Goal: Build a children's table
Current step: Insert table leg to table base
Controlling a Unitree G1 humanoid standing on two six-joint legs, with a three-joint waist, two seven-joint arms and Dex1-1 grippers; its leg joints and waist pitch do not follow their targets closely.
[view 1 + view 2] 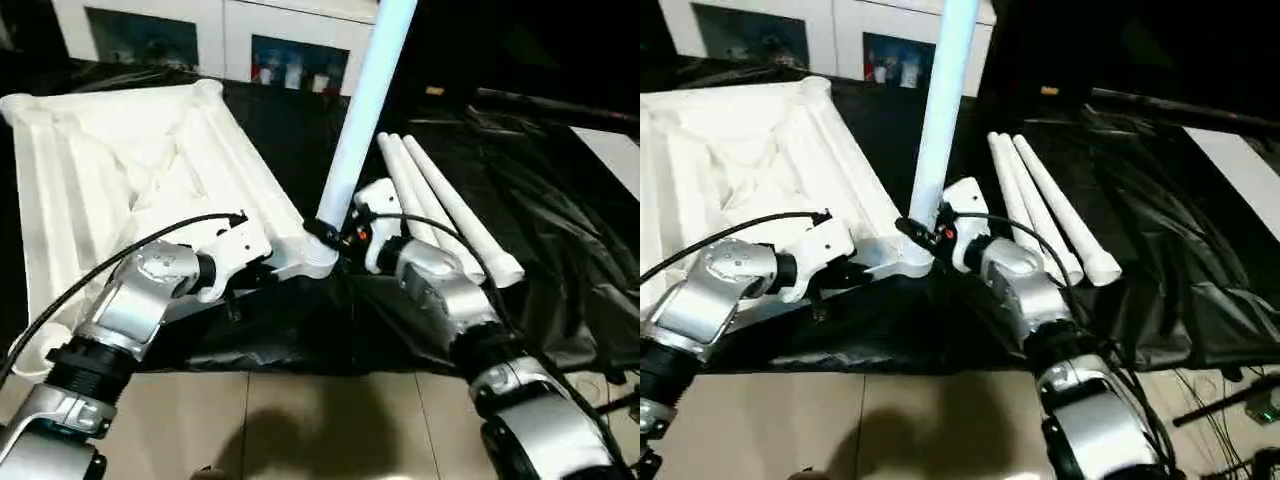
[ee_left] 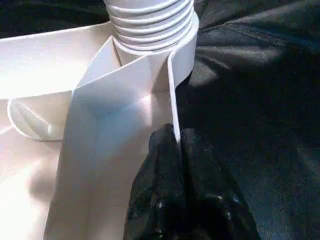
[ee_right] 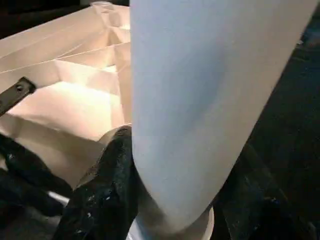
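tabletop left, upright leg in its near-right corner, 3 spare legs right

A robot lab or test room, going by its staged look. A work table is sitting draped in loose, wrinkled black cloth rather than a household covering. Behind it, a white cabinet with glass doors is holding small items too blurred to identify. Cables are trailing across a plain tan floor near the table's edge. The far background is lying in darkness.
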